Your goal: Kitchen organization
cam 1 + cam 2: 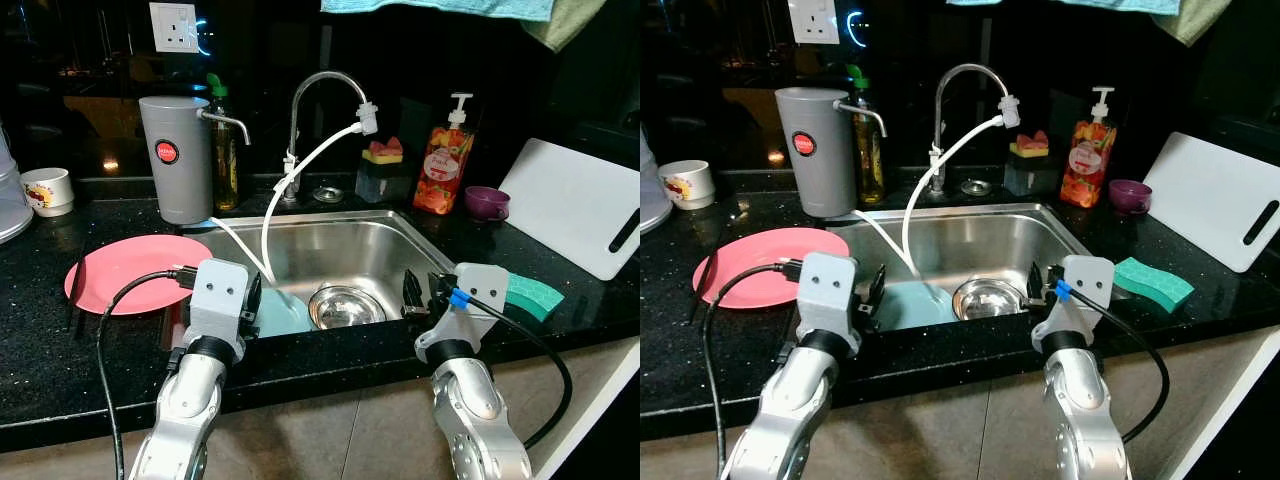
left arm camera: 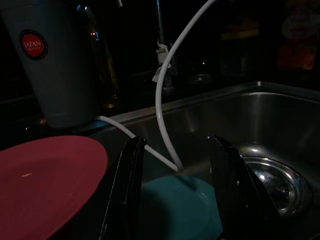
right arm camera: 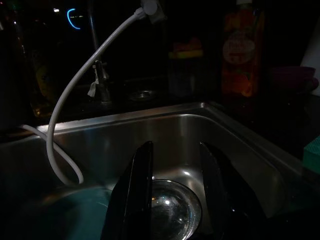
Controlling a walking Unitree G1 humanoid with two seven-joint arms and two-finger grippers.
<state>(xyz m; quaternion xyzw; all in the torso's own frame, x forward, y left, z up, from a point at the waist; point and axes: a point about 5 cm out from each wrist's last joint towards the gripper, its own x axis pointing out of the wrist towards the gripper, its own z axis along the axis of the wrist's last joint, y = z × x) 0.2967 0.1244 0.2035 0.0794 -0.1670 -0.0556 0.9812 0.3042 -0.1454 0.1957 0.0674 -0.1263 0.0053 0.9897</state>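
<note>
A steel sink (image 1: 390, 240) holds a teal plate (image 1: 285, 312) at its front left and a steel bowl (image 1: 346, 304) beside it. A pink plate (image 1: 135, 270) lies on the black counter left of the sink. My left gripper (image 2: 175, 195) hovers open at the sink's front left edge, its fingers (image 2: 125, 190) framing the teal plate (image 2: 175, 207). My right gripper (image 3: 172, 195) is open at the sink's front right edge, pointing at the steel bowl (image 3: 172, 207). Neither holds anything.
A white hose (image 1: 300, 170) runs from the tap (image 1: 325, 85) down into the sink. Behind stand a grey water filter (image 1: 175, 155), soap bottle (image 1: 445, 160), sponge holder (image 1: 383, 170), purple cup (image 1: 487, 203) and white cup (image 1: 47, 190). A green sponge (image 1: 530, 295) and white cutting board (image 1: 580, 205) lie right.
</note>
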